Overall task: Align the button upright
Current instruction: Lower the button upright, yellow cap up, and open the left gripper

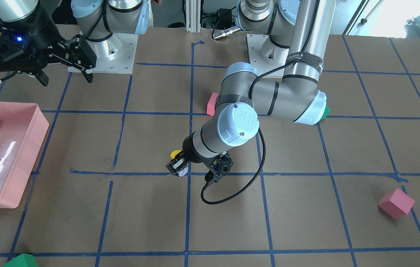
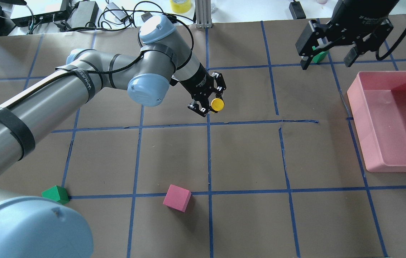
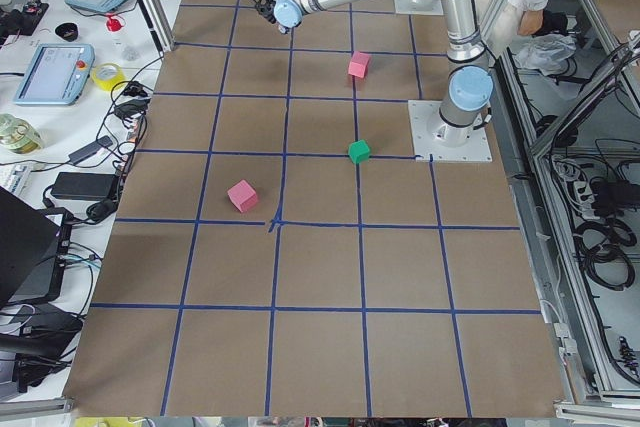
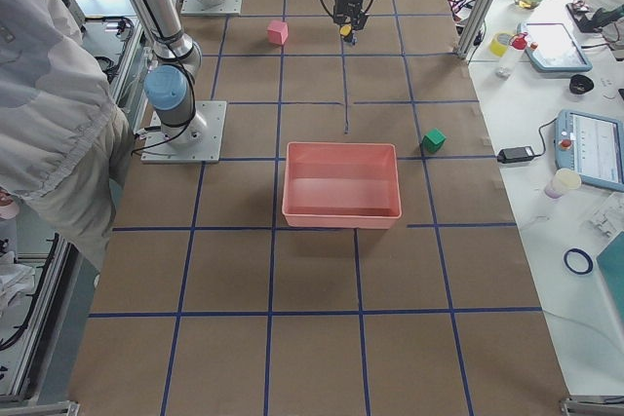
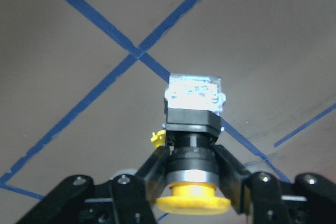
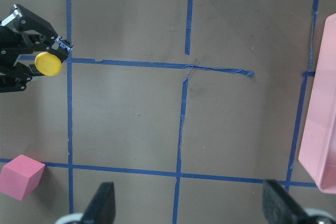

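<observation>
Evidently the left gripper (image 5: 192,156) was carrying the button (image 5: 193,129) in the pose the task wants. Its fingers (image 5: 232,170) pinched the black collar from both sides. The yellow cap sat nearest the wrist and the black-and-white base pointed down at the desk (image 2: 246,161). Holding it by the collar left the base free, so it could probably be set down flat with the cap on top.

The button hung well apart from the pink tray (image 2: 358,118), out toward the left arm's side of it, low over the brown paper. The base had not yet touched the paper.

The right gripper (image 2: 327,57) hovered high, just beside the far corner of the tray, its fingers spread with nothing between them. I judge it was parked there to keep out of the working arm's way.

The likely next step was lowering the button straight down, and any tilt on release could tip it over.
</observation>
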You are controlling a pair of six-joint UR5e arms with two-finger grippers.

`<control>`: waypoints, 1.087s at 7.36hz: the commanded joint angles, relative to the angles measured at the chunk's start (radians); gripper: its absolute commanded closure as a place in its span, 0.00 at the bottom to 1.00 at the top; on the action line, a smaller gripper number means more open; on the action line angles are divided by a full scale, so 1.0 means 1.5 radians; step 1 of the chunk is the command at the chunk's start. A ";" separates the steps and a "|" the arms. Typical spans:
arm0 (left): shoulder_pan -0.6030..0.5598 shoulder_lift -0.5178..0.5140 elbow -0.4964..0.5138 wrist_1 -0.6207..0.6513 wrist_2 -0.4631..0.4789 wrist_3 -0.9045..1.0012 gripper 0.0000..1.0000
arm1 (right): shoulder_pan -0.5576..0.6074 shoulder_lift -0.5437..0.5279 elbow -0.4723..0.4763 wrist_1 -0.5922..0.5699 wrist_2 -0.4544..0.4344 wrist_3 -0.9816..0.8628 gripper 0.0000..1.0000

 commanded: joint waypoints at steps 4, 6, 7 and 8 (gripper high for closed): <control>0.041 0.014 -0.042 -0.051 -0.037 -0.098 0.98 | -0.004 0.000 0.002 0.001 0.000 0.000 0.00; 0.042 0.007 -0.053 -0.048 -0.060 -0.159 0.99 | -0.004 0.000 0.002 0.001 0.001 0.000 0.00; 0.043 0.002 -0.060 -0.043 -0.079 -0.156 1.00 | -0.004 0.000 0.003 0.001 0.000 0.000 0.00; 0.059 -0.003 -0.066 -0.035 -0.083 -0.150 1.00 | -0.005 0.000 0.003 0.001 0.000 0.000 0.00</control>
